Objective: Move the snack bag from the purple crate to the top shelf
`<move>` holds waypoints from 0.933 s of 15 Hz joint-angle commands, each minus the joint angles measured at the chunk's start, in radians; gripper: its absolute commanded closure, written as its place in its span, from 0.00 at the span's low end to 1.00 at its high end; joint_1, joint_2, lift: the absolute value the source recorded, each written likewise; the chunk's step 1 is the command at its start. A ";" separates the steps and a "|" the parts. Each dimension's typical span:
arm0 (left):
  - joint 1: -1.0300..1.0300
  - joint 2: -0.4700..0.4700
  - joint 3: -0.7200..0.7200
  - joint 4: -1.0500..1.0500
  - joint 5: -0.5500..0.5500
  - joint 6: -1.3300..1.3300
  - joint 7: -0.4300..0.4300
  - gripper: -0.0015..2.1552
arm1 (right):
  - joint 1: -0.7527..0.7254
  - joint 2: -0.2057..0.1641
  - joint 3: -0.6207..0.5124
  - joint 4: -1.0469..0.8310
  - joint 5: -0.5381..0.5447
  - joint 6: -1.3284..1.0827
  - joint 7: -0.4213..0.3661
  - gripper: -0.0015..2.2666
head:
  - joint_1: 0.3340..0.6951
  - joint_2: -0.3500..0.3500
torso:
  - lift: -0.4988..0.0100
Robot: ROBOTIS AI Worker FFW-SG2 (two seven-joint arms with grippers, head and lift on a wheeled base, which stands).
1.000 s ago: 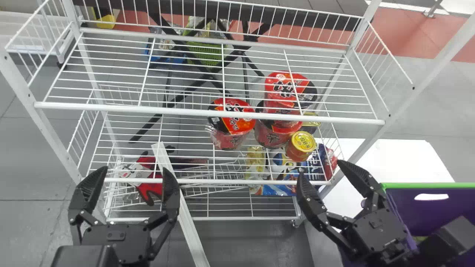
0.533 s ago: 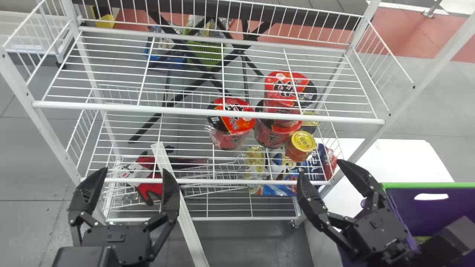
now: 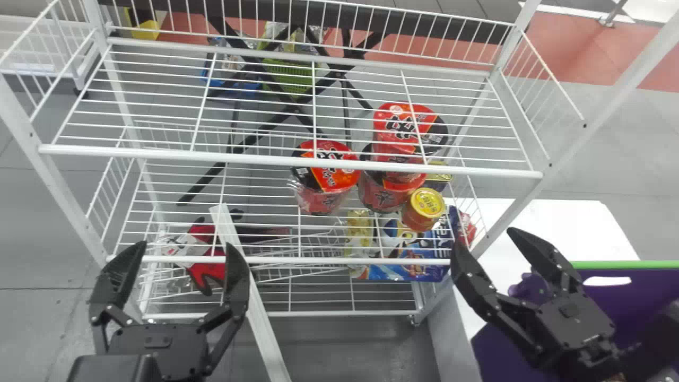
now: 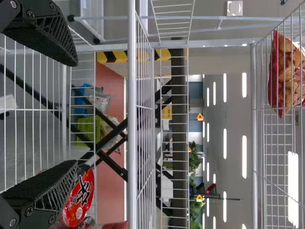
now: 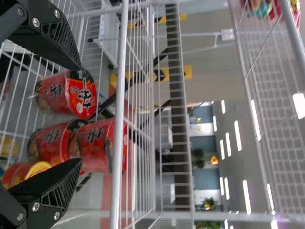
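Right tool [image 3: 484, 241] released, purple crate [image 3: 642, 294] to its right.
The right tool is the nearer one; its spread fingers point toward the shelving [image 3: 238, 159]. Approach would likely require a swing right, back toward the robot and down. Per the task, the snack bag should lie inside the crate; its long axis cannot be determined. The left tool [image 3: 185, 246], also spread and empty, is stationed before the shelving, well apart from the crate. Destination, as judged: the overhead top shelf [image 4: 254, 133].
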 commanded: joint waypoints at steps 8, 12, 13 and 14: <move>-0.022 -0.005 -0.017 0.036 0.003 -0.005 0.002 0.04 | -0.088 0.104 -0.513 -0.077 -0.199 0.671 0.266 0.06 | 1.00 0.00 | 0.09; -0.028 -0.005 -0.020 0.046 0.006 -0.005 0.002 0.04 | -0.160 0.113 -0.698 -0.003 -0.221 0.886 0.390 0.06 | 1.00 0.00 | 0.09; -0.031 -0.005 -0.026 0.049 0.005 -0.005 0.002 0.04 | -0.207 0.113 -0.763 0.026 -0.215 0.981 0.438 0.06 | 1.00 0.00 | 0.09; -0.035 -0.005 -0.029 0.053 0.003 -0.005 0.002 0.04 | -0.238 0.112 -0.806 0.051 -0.207 1.024 0.475 0.06 | 1.00 0.00 | 0.09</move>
